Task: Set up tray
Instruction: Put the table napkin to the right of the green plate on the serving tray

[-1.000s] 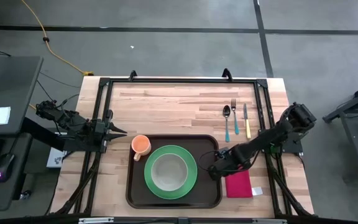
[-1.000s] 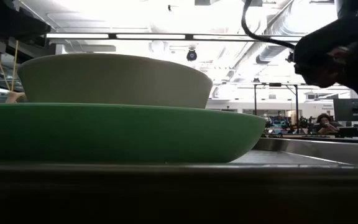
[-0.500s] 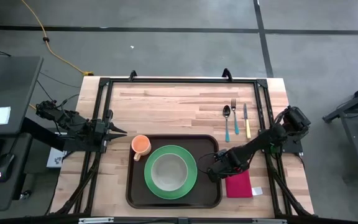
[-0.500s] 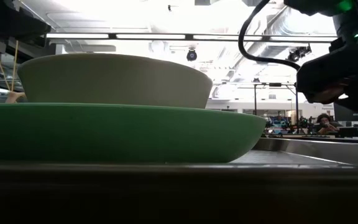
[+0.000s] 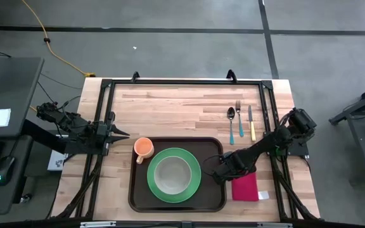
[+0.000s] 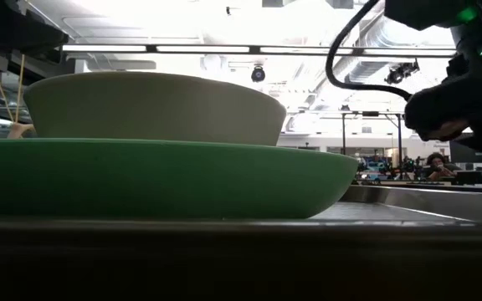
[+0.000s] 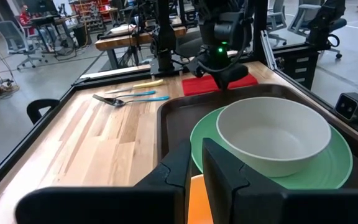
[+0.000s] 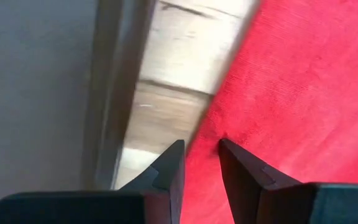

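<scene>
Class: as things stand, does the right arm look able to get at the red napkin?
Probably yes. The right gripper hangs by the tray's right rim, at the corner of the red napkin. In its wrist view the slightly parted fingers point at the cloth's edge with nothing between.

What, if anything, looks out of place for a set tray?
The orange cup overhangs the tray's left rim instead of standing inside it. The spoon, fork, knife and red napkin lie on the table, off the tray.

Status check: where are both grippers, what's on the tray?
Right gripper open, low over red napkin's edge beside tray. Left gripper parked at table's left. Tray holds green plate, bowl.
</scene>
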